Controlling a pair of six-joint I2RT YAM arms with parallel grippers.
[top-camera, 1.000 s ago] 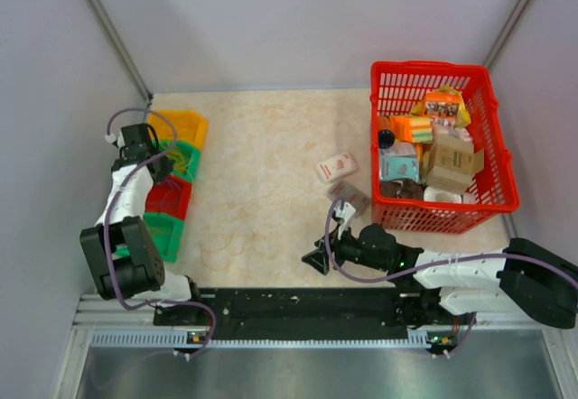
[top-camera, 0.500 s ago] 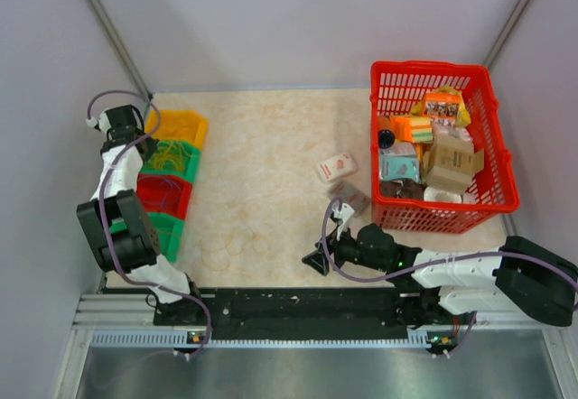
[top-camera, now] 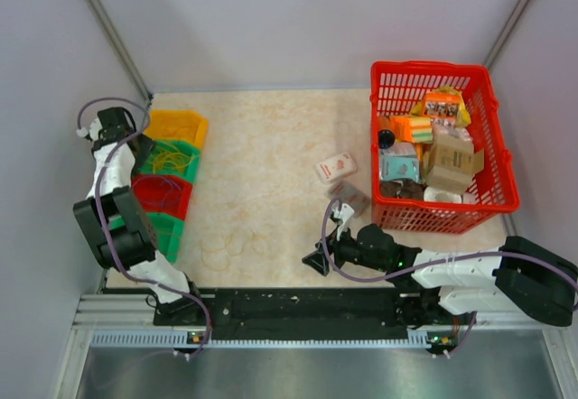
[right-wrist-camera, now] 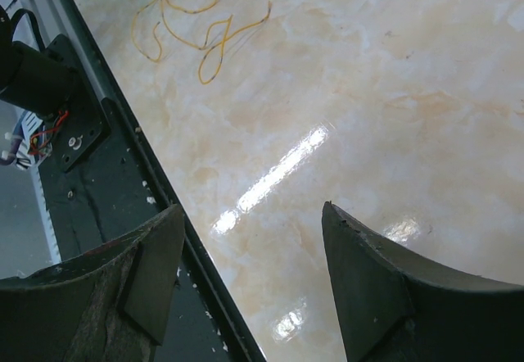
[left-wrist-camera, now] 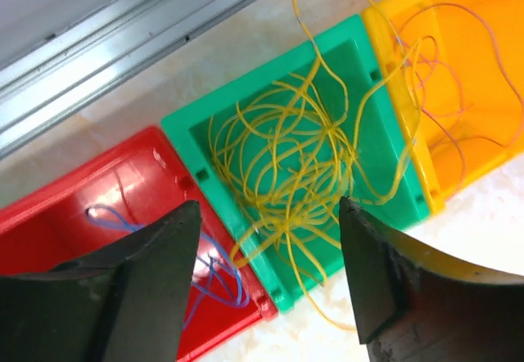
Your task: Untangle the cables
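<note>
Jaws of both grippers stand released, holding nothing: from above, the left gripper (top-camera: 126,139) hangs by the left wall over the bins (top-camera: 168,197), and the right gripper (top-camera: 318,259) sits low by the near edge, with loose yellow cable loops on the table (top-camera: 262,164) between them. Its wrist view shows yellow cables (left-wrist-camera: 286,157) heaped in the green bin (left-wrist-camera: 184,126), some strands crossing into the yellow bin (left-wrist-camera: 446,10). Right wrist view shows loose yellow loops (right-wrist-camera: 188,20) on the tabletop beside the black rail (right-wrist-camera: 102,161).
</note>
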